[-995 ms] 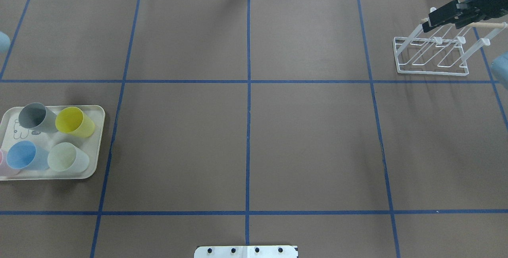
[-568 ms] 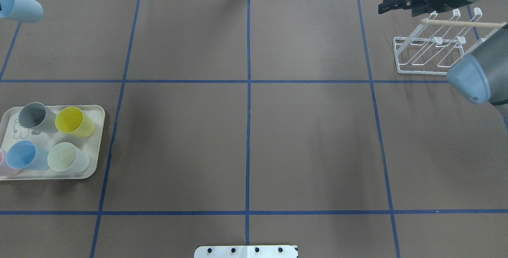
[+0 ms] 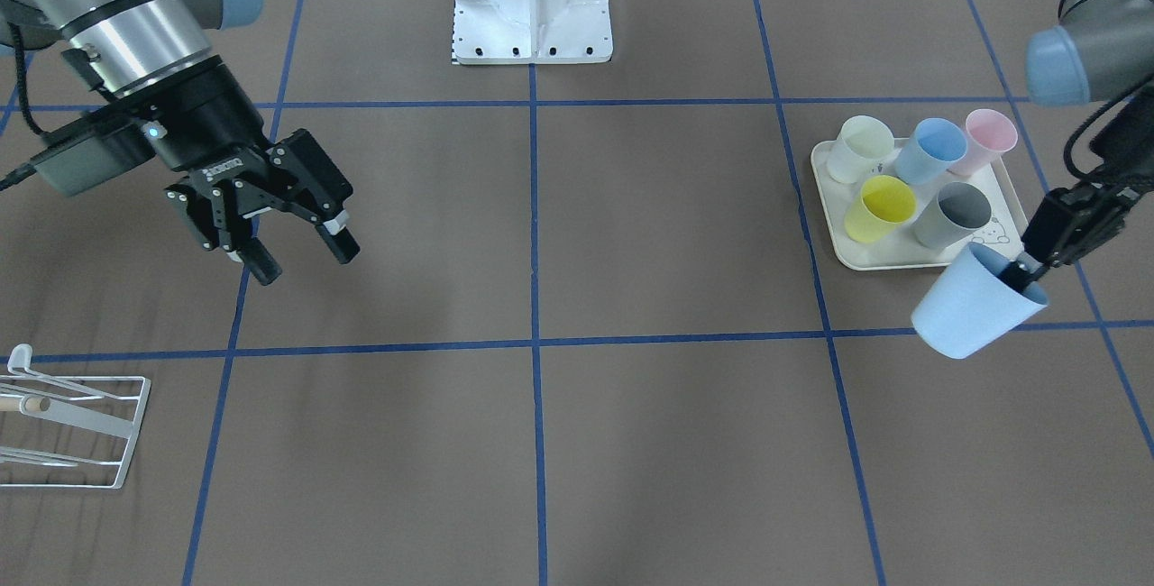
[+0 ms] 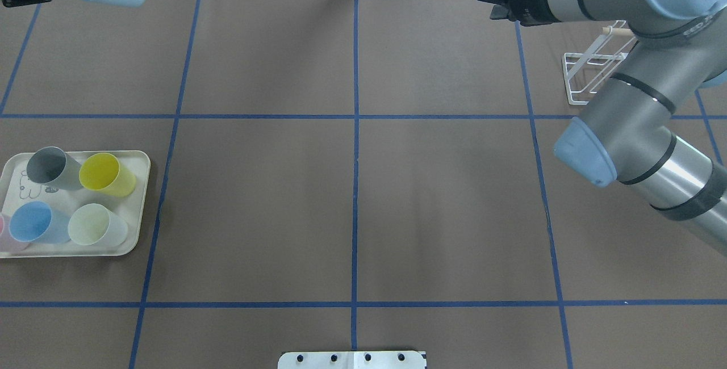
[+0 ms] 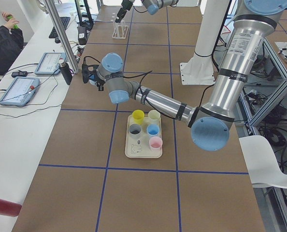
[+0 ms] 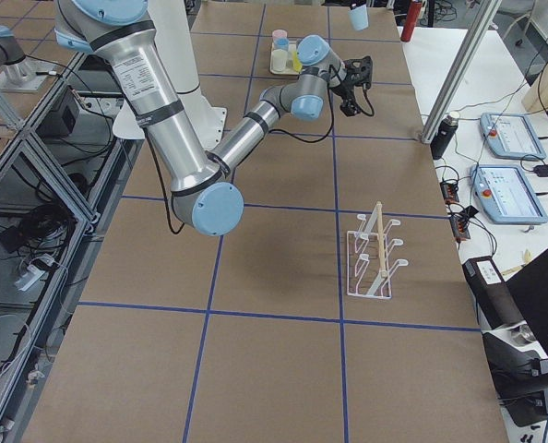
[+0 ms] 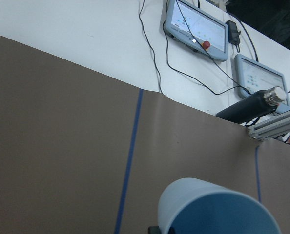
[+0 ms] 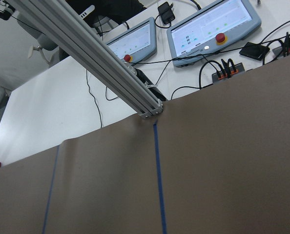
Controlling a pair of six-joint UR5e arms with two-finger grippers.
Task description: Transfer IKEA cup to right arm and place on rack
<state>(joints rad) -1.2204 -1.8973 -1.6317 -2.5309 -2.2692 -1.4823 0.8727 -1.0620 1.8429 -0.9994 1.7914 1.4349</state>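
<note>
My left tool [image 3: 1019, 277] pinches the rim of the pale blue IKEA cup [image 3: 974, 311], which hangs tilted just under it, clear of the counter [image 3: 631, 442]. The right tool [image 3: 303, 260] gapes wide and empty, well apart, the rack [image 3: 86, 421] off to its outer side. I'd present the cup's bare wall to the right tool and release only once it closes. Since a moment ago both tools have swung inward, the right one leaving the rack.

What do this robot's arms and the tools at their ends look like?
The right arm and left arm are silver tubes with pale blue joint caps and black cables. The right tool and left tool are black, two-fingered; the right bears white lettering, a blue light at its wrist.
</note>
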